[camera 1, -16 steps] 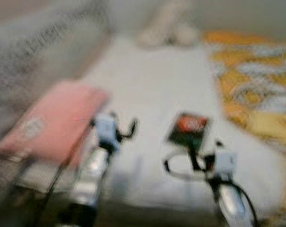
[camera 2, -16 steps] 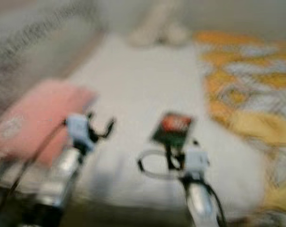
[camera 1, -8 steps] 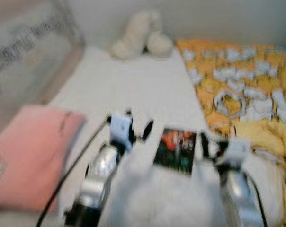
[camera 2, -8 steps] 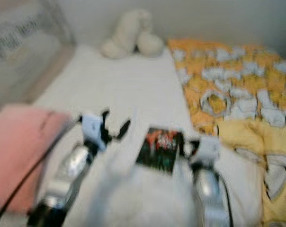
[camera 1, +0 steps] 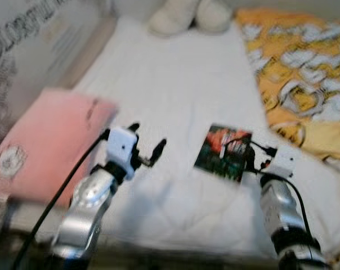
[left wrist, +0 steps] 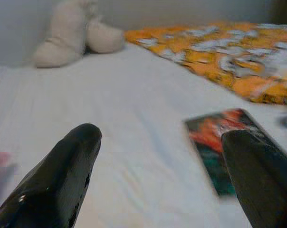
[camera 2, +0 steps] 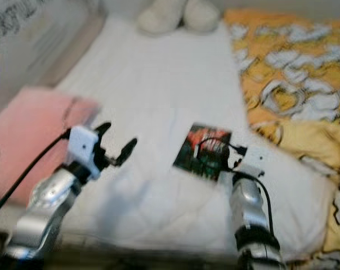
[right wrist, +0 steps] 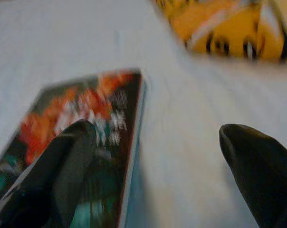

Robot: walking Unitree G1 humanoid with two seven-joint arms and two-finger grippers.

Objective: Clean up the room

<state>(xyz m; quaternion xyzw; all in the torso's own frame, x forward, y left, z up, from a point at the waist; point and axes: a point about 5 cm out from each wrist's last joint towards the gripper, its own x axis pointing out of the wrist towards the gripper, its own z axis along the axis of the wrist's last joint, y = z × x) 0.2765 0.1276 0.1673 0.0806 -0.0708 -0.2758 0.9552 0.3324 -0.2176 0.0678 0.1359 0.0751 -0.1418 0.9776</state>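
Left eye view shows a white bed (camera 1: 175, 84): orange blanket (camera 1: 296, 62) along its right, pink pillow (camera 1: 46, 146) at its left, a book (camera 1: 223, 152) mid-bed. Right gripper (right wrist: 157, 156) spread over the book; left gripper (camera 1: 147, 143) spread, beside the pillow.

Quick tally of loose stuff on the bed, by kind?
Book: 1
Pink pillow: 1
Cream plush toy: 1
Orange patterned blanket: 1
Total: 4
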